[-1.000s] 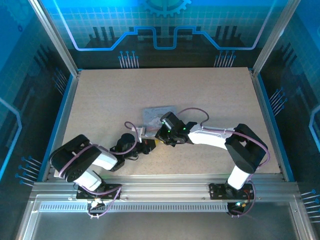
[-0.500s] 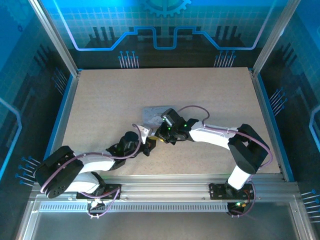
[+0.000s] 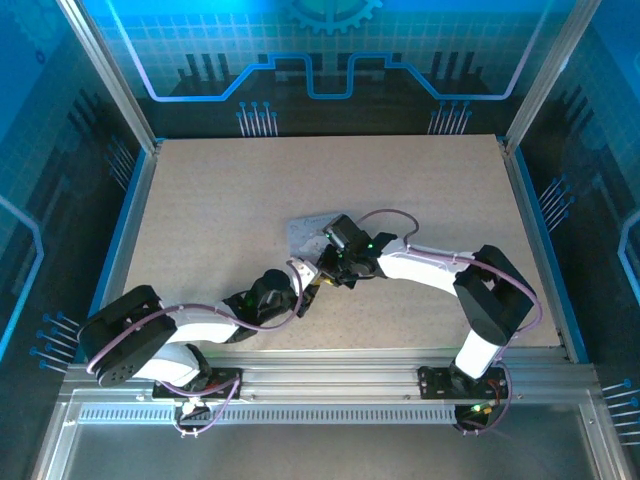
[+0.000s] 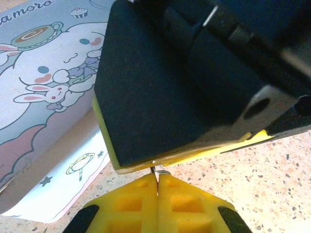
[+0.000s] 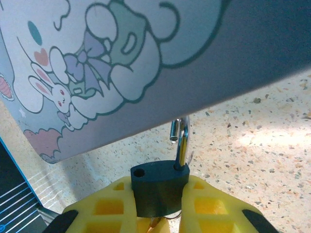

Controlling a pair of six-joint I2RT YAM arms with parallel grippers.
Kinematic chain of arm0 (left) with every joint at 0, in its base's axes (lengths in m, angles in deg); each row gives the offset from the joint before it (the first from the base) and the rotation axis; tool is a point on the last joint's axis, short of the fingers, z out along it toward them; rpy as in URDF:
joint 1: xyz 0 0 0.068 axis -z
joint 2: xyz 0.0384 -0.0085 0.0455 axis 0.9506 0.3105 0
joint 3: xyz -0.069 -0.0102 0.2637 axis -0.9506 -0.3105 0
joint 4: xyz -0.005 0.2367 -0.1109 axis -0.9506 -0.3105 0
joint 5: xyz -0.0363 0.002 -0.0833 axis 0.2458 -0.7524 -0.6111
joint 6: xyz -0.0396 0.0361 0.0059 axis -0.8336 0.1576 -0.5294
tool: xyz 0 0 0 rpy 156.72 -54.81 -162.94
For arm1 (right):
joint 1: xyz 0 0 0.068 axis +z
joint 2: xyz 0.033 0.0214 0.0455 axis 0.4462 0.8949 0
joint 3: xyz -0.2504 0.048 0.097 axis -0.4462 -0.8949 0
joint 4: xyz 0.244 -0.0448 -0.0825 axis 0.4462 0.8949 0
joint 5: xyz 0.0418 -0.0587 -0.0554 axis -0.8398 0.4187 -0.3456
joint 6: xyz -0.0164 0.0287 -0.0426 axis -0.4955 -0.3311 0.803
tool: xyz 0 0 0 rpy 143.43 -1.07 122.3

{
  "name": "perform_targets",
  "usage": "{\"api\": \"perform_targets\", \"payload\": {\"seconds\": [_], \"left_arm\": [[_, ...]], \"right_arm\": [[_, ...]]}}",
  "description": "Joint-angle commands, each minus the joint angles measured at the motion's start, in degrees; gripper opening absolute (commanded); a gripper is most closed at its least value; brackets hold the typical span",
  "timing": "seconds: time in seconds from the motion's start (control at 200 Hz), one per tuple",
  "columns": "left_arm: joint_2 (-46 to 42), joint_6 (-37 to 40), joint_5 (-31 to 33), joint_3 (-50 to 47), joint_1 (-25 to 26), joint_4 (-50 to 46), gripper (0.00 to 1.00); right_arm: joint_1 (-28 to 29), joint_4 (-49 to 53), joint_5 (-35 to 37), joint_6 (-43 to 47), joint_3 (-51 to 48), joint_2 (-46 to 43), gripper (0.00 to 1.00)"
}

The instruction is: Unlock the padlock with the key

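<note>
Left pincer (image 4: 157,180) is up against the right pincer (image 5: 158,187).
Right one grips the small dark padlock (image 5: 155,185) beside a cartoon card (image 5: 121,58) on the tabletop (image 5: 252,145); left one is clenched on the thin key (image 4: 154,171).

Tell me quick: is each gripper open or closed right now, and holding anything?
Left gripper: closed on the key, a thin metal sliver.
Right gripper: closed on the padlock, held by its dark body.
</note>
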Motion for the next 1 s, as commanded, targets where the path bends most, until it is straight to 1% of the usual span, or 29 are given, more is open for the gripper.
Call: {"api": "perform_targets", "payload": {"seconds": [0.0, 0.02, 0.12, 0.17, 0.22, 0.285, 0.405, 0.63, 0.815, 0.99], "left_arm": [[1.15, 0.35, 1.84, 0.33, 0.29, -0.95, 0.0], [1.22, -0.23, 1.8, 0.24, 0.33, -0.98, 0.0], [2.44, -2.8, 2.1, 0.19, 0.25, -1.42, 0.0], [3.47, -3.9, 2.1, 0.23, 0.2, -1.34, 0.0], [4.53, -4.87, 2.03, 0.19, 0.2, -1.2, 0.0], [5.86, -6.1, 2.03, 0.26, 0.12, -1.07, 0.0], [7.33, -7.69, 1.88, 0.66, 0.11, -0.98, 0.0], [8.14, -9.32, 1.97, 0.79, 0.03, -1.29, 0.0], [7.71, -10.14, 2.24, 0.65, 0.04, -1.81, 0.0], [7.11, -10.34, 2.28, 0.53, 0.02, -2.07, 0.0]], "right_arm": [[0.08, -0.59, -4.11, 1.68, 2.84, 0.43, 0.0], [0.02, -0.34, -4.11, 1.85, 2.93, 0.47, 0.0], [0.18, 0.12, -3.78, 2.28, 2.67, 0.32, 0.3], [0.32, 0.58, -3.07, 2.5, 2.41, -0.36, 0.41], [0.37, 1.48, -1.88, 2.99, 2.2, -1.39, 0.48], [0.42, 2.61, -0.32, 3.53, 1.57, -3.02, 0.53], [0.25, 4.65, 2.2, 4.16, -0.05, -6.15, 0.55], [0.1, 4.78, 4.56, 3.27, -4.08, -10.05, 0.55], [0.76, 3.36, 4.87, 2.82, -4.98, -9.94, 0.52], [1.71, 2.08, 4.21, 2.44, -3.96, -7.3, 0.49]]}}
